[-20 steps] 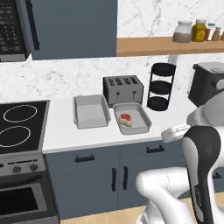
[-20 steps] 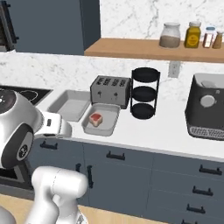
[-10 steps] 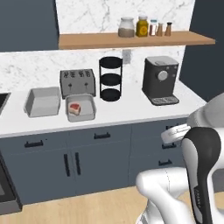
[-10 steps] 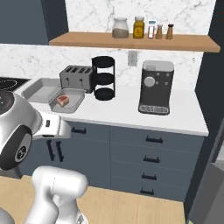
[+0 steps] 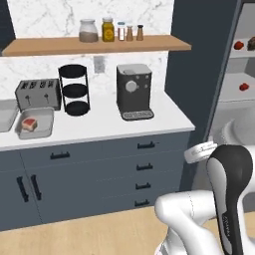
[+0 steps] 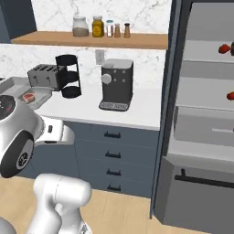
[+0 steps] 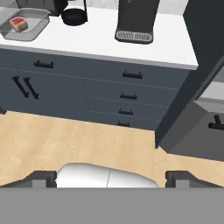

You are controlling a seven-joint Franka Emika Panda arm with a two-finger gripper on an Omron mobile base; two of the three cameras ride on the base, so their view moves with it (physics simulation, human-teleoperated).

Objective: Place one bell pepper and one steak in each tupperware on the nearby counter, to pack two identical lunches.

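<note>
One tupperware (image 5: pixel 44 130) sits on the white counter (image 5: pixel 99 127) in front of the toaster, with a steak (image 5: pixel 29 123) inside it. A second tupperware (image 5: pixel 4 113) lies at the left edge. The hand view has the same steak (image 7: pixel 18 22) in its tupperware (image 7: pixel 37 27) at the upper left. Two red bell peppers (image 6: pixel 223 48) (image 6: pixel 231 95) rest on shelves of the open fridge at the right; the left base view has a bell pepper (image 5: pixel 243 86) there too. My gripper (image 7: pixel 111 179) is open and holds nothing, high over the wooden floor, far from the counter.
A toaster (image 5: pixel 37 93), a black tiered rack (image 5: pixel 74 89) and a coffee machine (image 5: pixel 133 92) stand along the counter's back. Jars line the wooden shelf (image 5: pixel 99 45). Dark drawers (image 7: pixel 124 94) face me. The fridge's dark side wall (image 5: pixel 191 64) stands right of the counter.
The whole picture has slid left: the base has moved right, away from the stove toward the open fridge. The steak and trays stay in place. The gripper stays open.
</note>
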